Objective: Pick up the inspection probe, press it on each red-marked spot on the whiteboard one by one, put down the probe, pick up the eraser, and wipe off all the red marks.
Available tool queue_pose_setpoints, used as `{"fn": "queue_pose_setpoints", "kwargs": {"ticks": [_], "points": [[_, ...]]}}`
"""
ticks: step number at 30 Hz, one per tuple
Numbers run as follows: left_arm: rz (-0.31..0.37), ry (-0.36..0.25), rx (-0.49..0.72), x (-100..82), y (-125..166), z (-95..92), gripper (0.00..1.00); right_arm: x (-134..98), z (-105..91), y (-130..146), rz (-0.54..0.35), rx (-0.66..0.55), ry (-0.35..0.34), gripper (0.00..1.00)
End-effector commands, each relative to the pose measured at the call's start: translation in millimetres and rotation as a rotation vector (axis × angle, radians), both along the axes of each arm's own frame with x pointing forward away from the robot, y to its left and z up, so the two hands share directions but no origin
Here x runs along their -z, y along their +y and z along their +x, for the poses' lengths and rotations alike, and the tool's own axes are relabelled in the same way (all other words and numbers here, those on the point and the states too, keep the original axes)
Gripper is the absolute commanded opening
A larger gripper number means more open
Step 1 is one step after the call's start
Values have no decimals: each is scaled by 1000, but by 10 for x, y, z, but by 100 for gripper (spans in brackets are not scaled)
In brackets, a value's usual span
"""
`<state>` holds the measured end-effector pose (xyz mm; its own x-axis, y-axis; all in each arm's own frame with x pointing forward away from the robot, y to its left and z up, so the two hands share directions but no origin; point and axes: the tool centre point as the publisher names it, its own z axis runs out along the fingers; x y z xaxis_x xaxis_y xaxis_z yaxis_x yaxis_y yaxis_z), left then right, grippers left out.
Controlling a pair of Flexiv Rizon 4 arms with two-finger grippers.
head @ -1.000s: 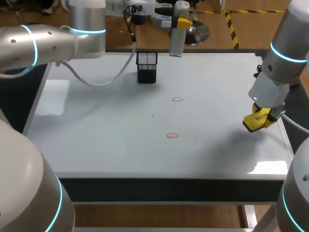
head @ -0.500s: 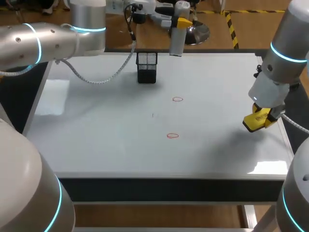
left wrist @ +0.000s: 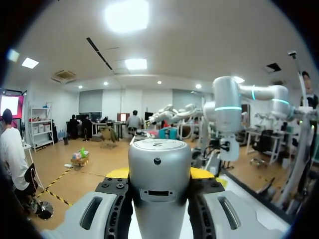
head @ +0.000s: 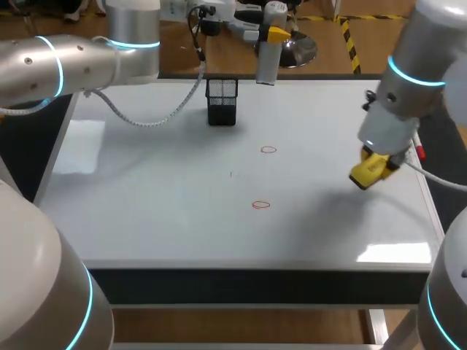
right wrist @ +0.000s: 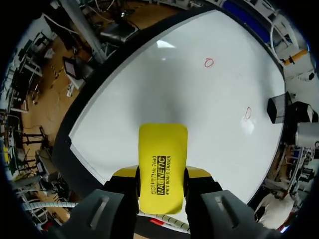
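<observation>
Eraser [right wrist: 163,167] — yellow, flat, black lettering — between right fingers [right wrist: 198,174]

Three cameras: one high and fixed, two riding the wrists.
The head camera looks down from behind on the whole whiteboard surface [head: 146,204]. The right wrist camera looks down past the eraser [right wrist: 162,149] clamped in the right pincer [right wrist: 162,175], sharing both red marks [right wrist: 209,62] [right wrist: 248,113] and the mesh holder [right wrist: 277,108]. The left wrist camera faces level into the room, with the inspection probe [left wrist: 159,184] close before it.

glossy whiteboard [head: 160,211], wire-mesh holder [head: 222,102]
</observation>
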<state>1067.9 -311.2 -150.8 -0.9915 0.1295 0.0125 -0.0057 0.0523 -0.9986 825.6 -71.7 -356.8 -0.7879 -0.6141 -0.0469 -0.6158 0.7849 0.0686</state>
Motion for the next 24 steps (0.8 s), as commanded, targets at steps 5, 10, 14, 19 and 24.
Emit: {"fn": "queue_pose_setpoints", "kwargs": {"ticks": [5, 10, 14, 19, 24], "points": [[3, 1, 1, -18, 1, 4, 0, 73, 384, 718, -59, -174, 69, 0], [3, 1, 1, -18, 1, 4, 0, 158, 549, 1061, -72, -300, 77, 0], [3, 1, 1, -18, 1, 4, 0, 169, 670, 1289, -86, -396, 71, 0], [3, 1, 1, -18, 1, 4, 0, 201, 795, 1551, -107, -522, 69, 0], [3, 1, 1, -18, 1, 4, 0, 235, 874, 1784, -110, -607, 77, 0]]}}
